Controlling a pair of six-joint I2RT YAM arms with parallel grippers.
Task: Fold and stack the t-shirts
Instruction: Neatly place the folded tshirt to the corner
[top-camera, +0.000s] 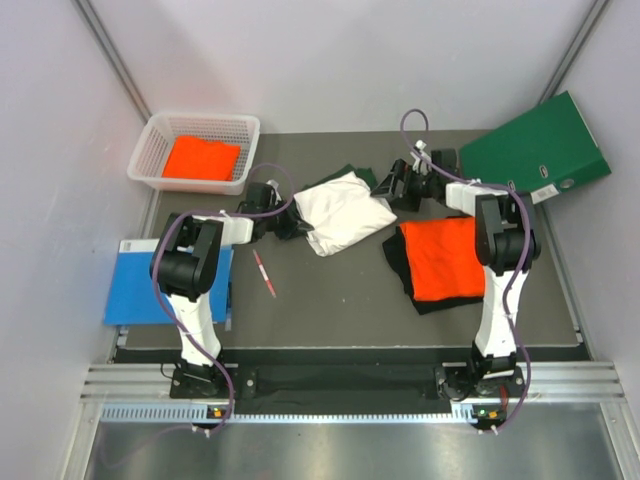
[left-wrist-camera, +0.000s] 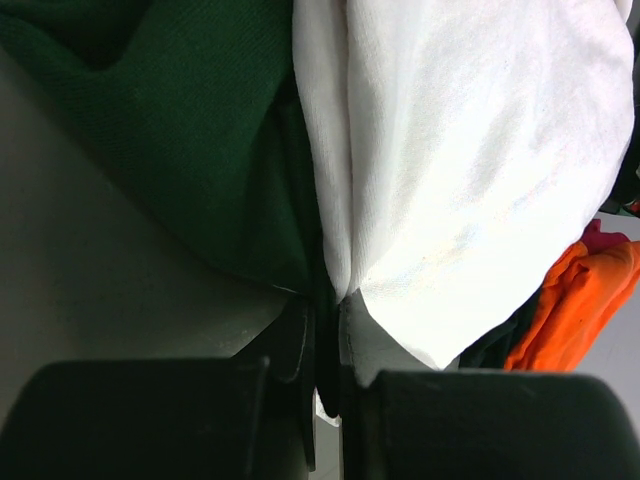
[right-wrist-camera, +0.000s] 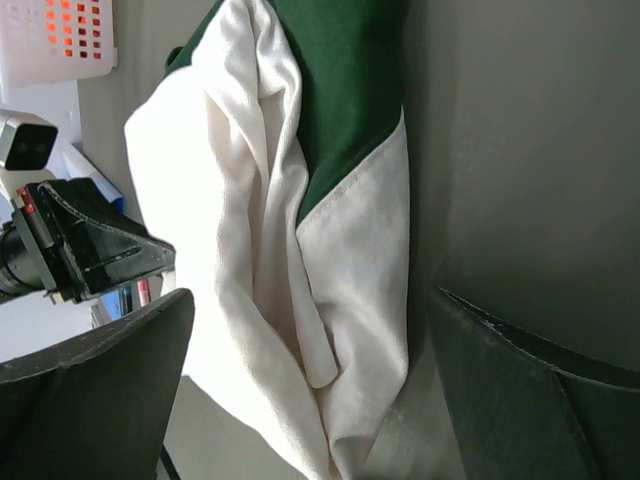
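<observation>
The white t-shirt (top-camera: 345, 212) with dark green sleeves lies crumpled mid-table. My left gripper (top-camera: 298, 228) is shut on its left edge; in the left wrist view the jaws (left-wrist-camera: 328, 330) pinch cloth where the white body (left-wrist-camera: 470, 180) meets a green sleeve (left-wrist-camera: 180, 130). My right gripper (top-camera: 387, 186) is open at the shirt's far right edge; in the right wrist view (right-wrist-camera: 310, 390) the white cloth (right-wrist-camera: 230, 200) lies between the spread fingers. A folded orange t-shirt (top-camera: 445, 258) lies on a black t-shirt (top-camera: 404, 265) under the right arm. Another orange t-shirt (top-camera: 200, 158) sits in the basket.
A white mesh basket (top-camera: 160, 125) stands at the back left. A green binder (top-camera: 535, 150) lies at the back right. A blue book (top-camera: 135, 290) lies at the left edge by the left arm. A red pen (top-camera: 265, 273) lies on the mat in front of the white shirt.
</observation>
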